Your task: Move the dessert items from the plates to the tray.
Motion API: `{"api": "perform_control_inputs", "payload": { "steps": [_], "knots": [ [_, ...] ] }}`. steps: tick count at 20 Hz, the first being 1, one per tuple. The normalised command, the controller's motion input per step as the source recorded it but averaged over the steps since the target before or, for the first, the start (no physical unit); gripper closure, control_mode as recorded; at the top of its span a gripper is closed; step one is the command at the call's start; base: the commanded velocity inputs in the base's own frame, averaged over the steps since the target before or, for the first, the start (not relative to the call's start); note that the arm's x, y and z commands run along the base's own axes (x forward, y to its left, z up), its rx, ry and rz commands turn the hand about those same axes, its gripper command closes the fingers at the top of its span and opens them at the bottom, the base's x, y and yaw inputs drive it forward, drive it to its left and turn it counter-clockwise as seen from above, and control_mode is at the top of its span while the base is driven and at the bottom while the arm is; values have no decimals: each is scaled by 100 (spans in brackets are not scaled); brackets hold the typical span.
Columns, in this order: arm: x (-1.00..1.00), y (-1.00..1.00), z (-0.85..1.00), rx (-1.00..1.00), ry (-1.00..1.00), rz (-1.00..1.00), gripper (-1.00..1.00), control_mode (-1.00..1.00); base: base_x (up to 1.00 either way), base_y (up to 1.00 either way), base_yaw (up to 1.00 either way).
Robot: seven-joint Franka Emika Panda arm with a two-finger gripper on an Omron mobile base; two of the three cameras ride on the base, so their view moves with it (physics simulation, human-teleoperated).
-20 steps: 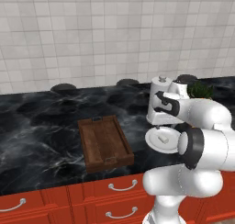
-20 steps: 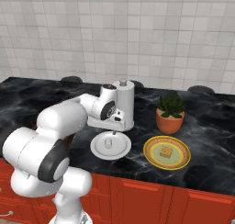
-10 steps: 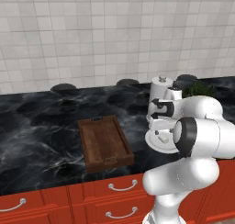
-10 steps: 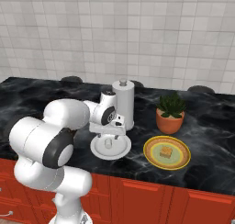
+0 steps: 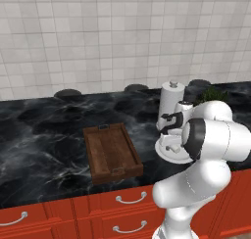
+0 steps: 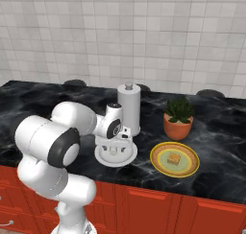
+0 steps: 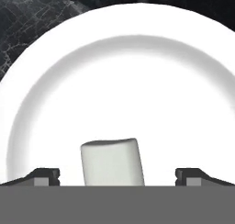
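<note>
The white marshmallow (image 7: 111,162) lies on the plain white plate (image 7: 55,103), between my gripper's (image 7: 117,177) two fingertips (image 7: 46,176), with a gap on each side. The gripper (image 6: 115,143) is open and hangs low over this plate (image 6: 126,157), pointing down. From the left base view, the plate (image 5: 164,154) sits in front of the paper towel roll with the gripper (image 5: 169,137) just above it. The brown-tan block (image 6: 173,158) rests on the yellow plate (image 6: 185,167) to the right. The wooden tray (image 5: 112,152) lies left of the white plate, nothing in it.
A paper towel roll (image 6: 129,108) stands right behind the white plate. A terracotta pot with a green plant (image 6: 178,119) stands behind the yellow plate. Dark round stool seats show behind the back edge of the black marble counter (image 5: 39,135). Red drawers (image 5: 73,213) run below its front edge.
The gripper has come down from beside the paper towel roll to just above the white plate, its fingers now on either side of the marshmallow. Plates and tray have not moved.
</note>
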Motion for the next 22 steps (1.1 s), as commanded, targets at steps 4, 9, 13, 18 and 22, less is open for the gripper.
{"api": "perform_control_inputs", "payload": {
  "steps": [4,9,13,18,22],
  "knots": [
    [0,0,-16,0,0,0,-100,-100,0,0,0],
    [0,0,-1,0,0,0,100,-100,0,0,0],
    [0,0,3,0,0,-1,100,-100,0,0,0],
    [0,30,62,0,-2,-7,100,-100,0,0,0],
    [0,64,100,0,-17,-6,100,-100,0,0,0]
  ]
}}
